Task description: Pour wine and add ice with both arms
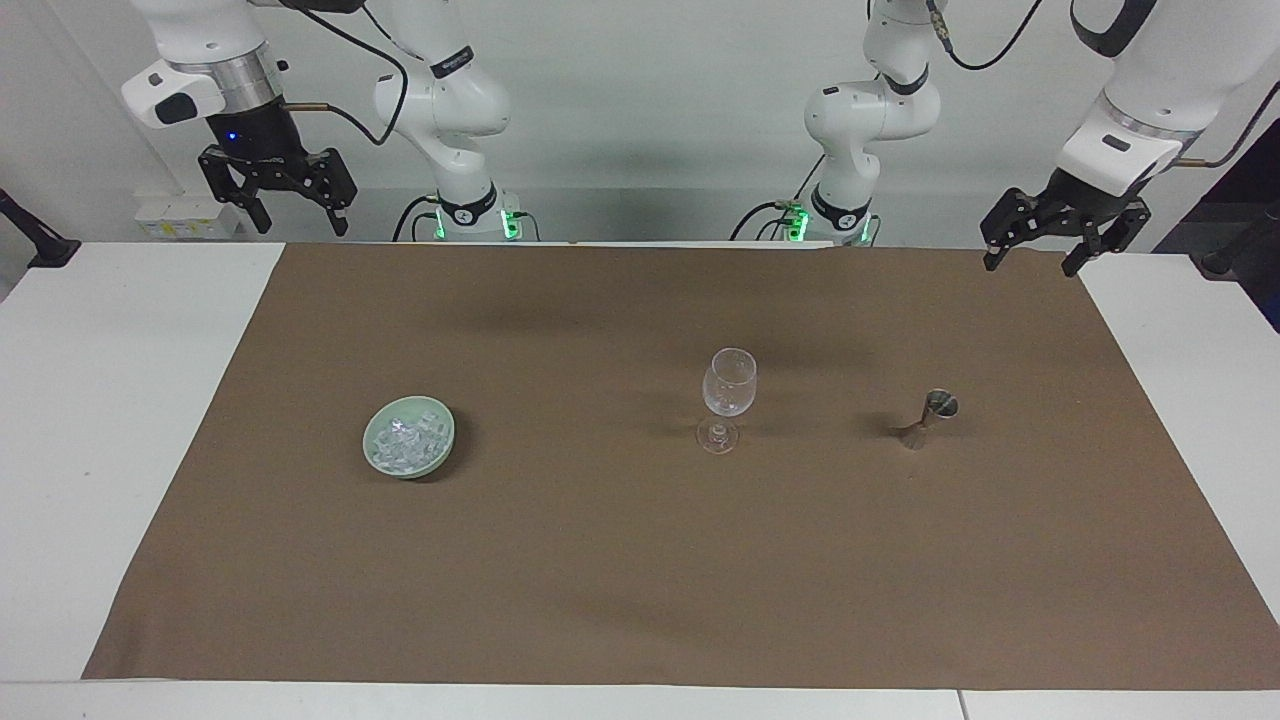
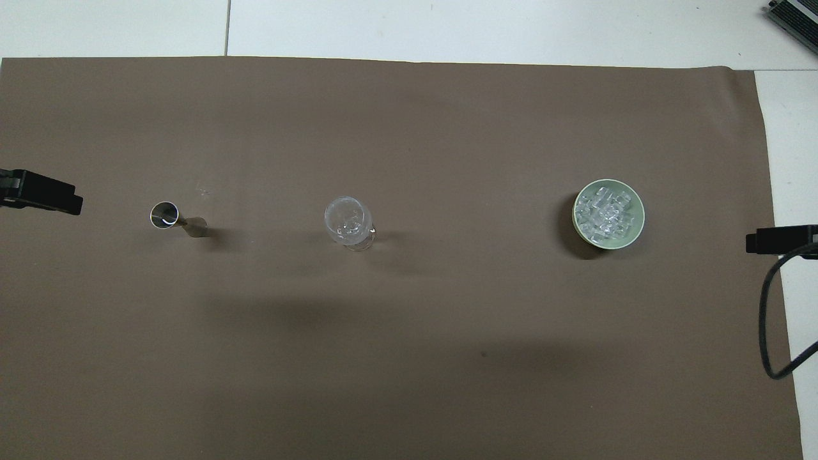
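Scene: a brown mat (image 1: 640, 560) covers the table, and three things stand on it in a row, well apart from one another.
Wine glass: a clear stemmed glass (image 1: 728, 398) stands upright in the middle of the row. It looks thin and fragile; I judge the stem is the safe place to pinch, gently.
Jigger: a small metal measuring cup (image 1: 930, 418), hourglass shaped, stands toward my left arm's end of the table. It looks stiff, light and smooth, so likely slippery; I would take it at the narrow waist.
Ice: a heap of small clear cubes (image 1: 406, 441) fills a pale green bowl (image 1: 374, 450) toward my right arm's end. The cubes look hard, wet and slick, each a small target needing a centred pinch.
Left gripper (image 1: 1035, 258): raised over the mat's end near the jigger, fingers spread, empty.
Right gripper (image 1: 292, 216): raised above the table's edge at its own end, fingers spread, empty.
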